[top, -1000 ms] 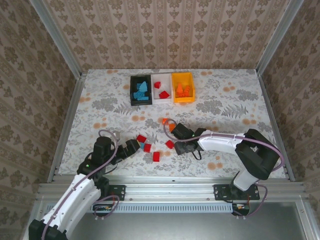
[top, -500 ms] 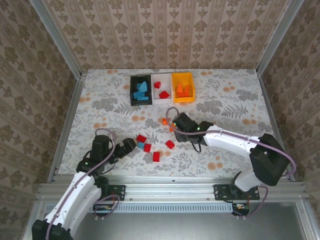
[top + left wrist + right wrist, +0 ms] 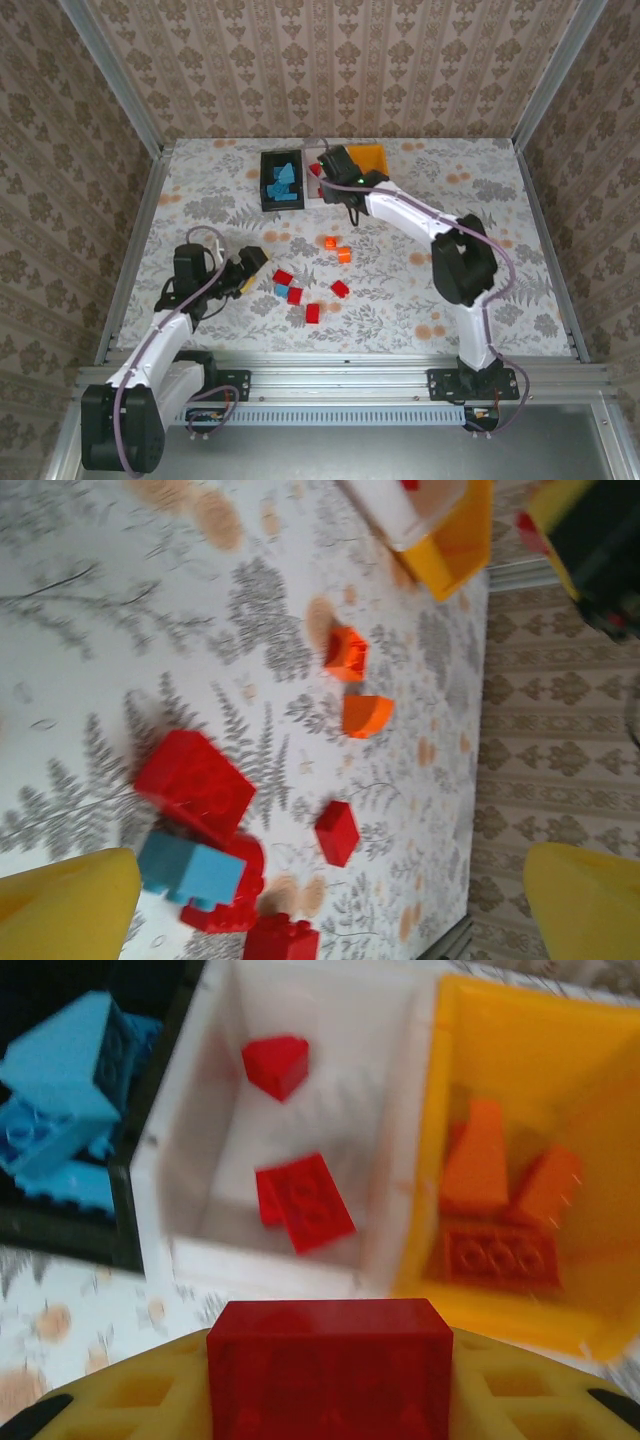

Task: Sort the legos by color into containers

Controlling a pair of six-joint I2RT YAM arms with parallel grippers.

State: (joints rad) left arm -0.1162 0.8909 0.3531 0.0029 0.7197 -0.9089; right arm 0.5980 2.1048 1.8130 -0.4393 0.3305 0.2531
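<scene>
Bins stand in a row at the far side of the table [image 3: 200,200]: black bin [image 3: 264,182], white bin [image 3: 395,1150], orange-yellow bin [image 3: 605,1190]. Right gripper [image 3: 334,164] hangs over the white bin, clenched on a red brick [image 3: 330,1360]. Left gripper [image 3: 254,266], fingers spread wide, has a blue brick [image 3: 190,870] and loose red bricks [image 3: 195,780] just ahead.

Floral table [image 3: 480,230] — bins [image 3: 266,182], loose bricks [image 3: 311,313]

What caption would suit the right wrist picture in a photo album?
Right hand holds a red brick before the white bin, flanked by the black bin and orange-yellow bin.
</scene>
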